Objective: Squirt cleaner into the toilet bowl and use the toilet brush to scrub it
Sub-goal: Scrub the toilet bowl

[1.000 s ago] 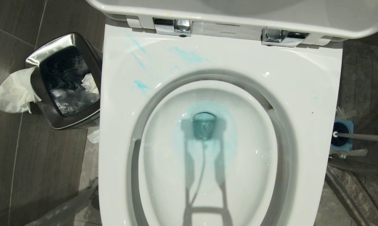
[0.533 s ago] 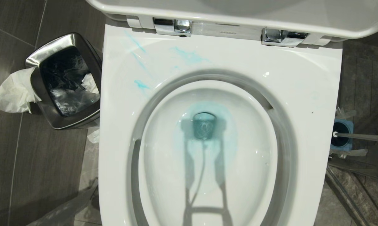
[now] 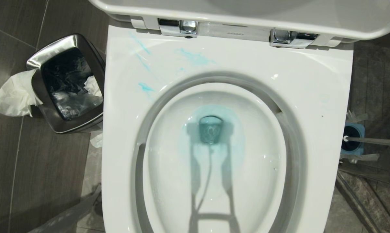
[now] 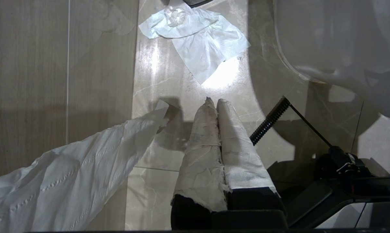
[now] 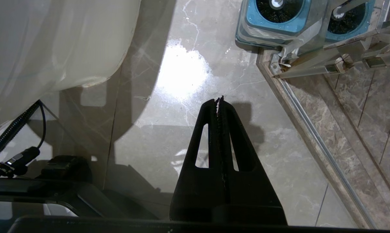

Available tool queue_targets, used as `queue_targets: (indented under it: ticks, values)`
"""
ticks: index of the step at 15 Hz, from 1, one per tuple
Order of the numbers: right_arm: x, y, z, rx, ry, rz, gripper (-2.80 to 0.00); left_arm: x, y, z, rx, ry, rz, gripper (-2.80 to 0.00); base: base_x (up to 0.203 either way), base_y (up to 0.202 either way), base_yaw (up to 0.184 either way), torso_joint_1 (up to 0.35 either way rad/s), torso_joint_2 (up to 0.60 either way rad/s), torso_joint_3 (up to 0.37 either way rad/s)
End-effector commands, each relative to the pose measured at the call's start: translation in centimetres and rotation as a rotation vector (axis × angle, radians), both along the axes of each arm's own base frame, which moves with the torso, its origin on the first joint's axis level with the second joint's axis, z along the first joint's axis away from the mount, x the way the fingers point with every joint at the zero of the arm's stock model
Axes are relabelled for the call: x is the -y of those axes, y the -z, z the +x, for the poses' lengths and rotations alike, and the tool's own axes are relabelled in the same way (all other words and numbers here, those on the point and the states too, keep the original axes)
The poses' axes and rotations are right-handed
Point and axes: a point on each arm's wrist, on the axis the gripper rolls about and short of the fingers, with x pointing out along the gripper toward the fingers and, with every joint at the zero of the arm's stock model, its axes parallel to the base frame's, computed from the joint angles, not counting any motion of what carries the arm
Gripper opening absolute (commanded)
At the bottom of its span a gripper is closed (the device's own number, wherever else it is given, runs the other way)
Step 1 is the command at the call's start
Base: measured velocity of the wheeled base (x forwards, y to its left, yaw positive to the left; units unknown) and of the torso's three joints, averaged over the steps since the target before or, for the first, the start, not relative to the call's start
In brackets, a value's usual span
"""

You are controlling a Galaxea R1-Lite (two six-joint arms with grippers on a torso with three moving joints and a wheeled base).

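Note:
The white toilet bowl [image 3: 305,84] fills the head view, its seat and lid raised at the back. Cleaner [image 3: 195,58] shows as teal streaks on the back left of the rim and as a teal tint around the drain [image 3: 211,129]. To the right of the bowl, the toilet brush [image 3: 373,141] stands in its blue holder [image 3: 353,139] on the floor. Neither arm is in the head view. My right gripper [image 5: 218,100] hangs shut and empty over the floor, short of the holder [image 5: 274,16]. My left gripper [image 4: 213,102] is shut and empty, its fingers [image 4: 237,152] wrapped in white paper.
A steel waste bin [image 3: 67,84] with tissue [image 3: 15,94] hanging over its edge stands left of the bowl. A loose tissue [image 4: 198,42] and a long paper strip [image 4: 68,181] lie on the floor. A glass door and its rail [image 5: 311,129] run along the right, mirroring the holder.

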Motion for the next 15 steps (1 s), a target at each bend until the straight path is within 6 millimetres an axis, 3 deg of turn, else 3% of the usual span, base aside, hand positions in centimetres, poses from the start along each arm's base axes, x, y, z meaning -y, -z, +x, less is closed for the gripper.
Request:
queue_targets:
  ticks: [1, 15]
  values:
    - [0.0, 0.0, 0.02, -0.003, -0.001, 0.0, -2.8, 0.0, 0.04, 0.01, -0.001, 0.001, -0.001, -2.8, 0.0, 0.0, 0.0, 0.0, 0.0, 0.0]
    - [0.0, 0.0, 0.02, -0.003, 0.0, 0.0, -2.8, 0.0, 0.04, 0.01, -0.001, 0.001, -0.001, -2.8, 0.0, 0.0, 0.0, 0.0, 0.0, 0.0]
